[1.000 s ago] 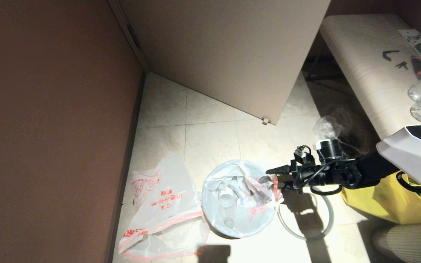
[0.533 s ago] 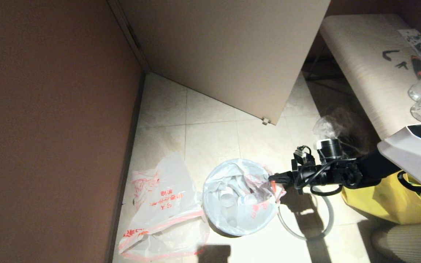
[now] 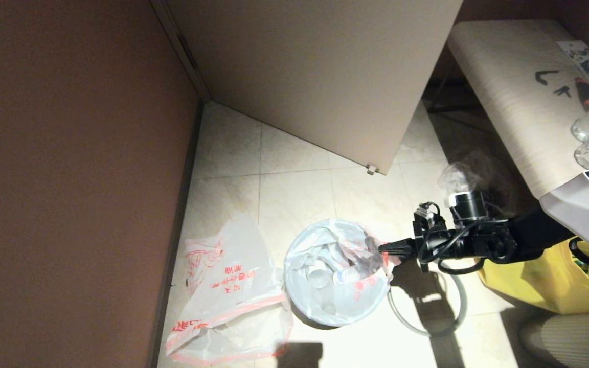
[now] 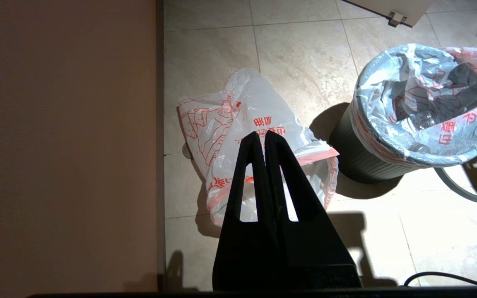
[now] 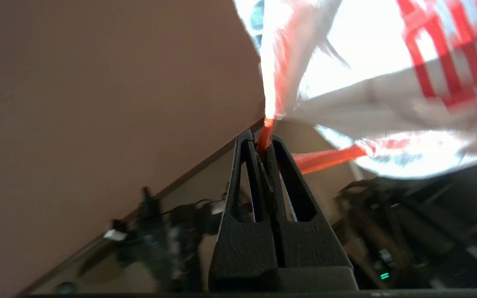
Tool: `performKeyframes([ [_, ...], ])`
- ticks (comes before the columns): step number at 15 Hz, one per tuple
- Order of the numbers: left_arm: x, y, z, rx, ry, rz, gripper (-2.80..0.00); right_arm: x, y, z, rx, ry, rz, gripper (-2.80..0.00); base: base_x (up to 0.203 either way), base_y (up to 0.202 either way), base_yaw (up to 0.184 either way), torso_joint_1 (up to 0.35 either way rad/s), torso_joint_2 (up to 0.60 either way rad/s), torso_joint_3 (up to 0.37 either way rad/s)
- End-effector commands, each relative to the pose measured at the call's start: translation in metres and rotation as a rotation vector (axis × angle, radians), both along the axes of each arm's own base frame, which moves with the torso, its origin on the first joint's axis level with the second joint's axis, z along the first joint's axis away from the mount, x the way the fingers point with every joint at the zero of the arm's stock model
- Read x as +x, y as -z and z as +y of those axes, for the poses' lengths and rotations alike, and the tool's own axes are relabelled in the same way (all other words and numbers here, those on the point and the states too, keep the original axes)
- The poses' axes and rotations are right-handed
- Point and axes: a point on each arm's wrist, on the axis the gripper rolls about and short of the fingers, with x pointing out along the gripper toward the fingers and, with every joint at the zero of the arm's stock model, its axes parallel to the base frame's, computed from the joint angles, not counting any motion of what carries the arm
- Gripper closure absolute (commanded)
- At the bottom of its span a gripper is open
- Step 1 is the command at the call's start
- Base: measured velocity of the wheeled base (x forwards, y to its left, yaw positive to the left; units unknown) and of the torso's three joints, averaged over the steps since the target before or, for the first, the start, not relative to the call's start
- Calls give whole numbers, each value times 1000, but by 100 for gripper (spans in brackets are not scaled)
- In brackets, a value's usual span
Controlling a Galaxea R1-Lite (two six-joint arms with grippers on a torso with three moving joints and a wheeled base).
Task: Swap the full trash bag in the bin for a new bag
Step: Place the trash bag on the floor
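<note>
The full trash bag sits in the bin, with the right gripper at its near rim, jaws clamped on the red-orange hem. The film is thin, slippery and probably tear-prone; the bunched hem looks the soundest hold. The left gripper hangs parked, jaws together

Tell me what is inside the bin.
The bin holds the full trash bag, its film folded over the rim. Clear bottles and cups show through the open mouth. Whatever lies deeper is covered by crumpled film.
</note>
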Motion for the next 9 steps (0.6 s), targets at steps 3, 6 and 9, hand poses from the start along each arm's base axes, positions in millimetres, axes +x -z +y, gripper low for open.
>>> performKeyframes([
  [3,0,0,0,0,-1,2,0,-2,-10,1,38,-20,20,0,0,0,0,0,0,0],
  [6,0,0,0,0,-1,2,0,-5,-15,1,39,-23,17,0,0,0,0,0,0,0],
  [9,0,0,0,0,-1,2,0,-7,-11,1,46,-35,35,0,0,0,0,0,0,0],
])
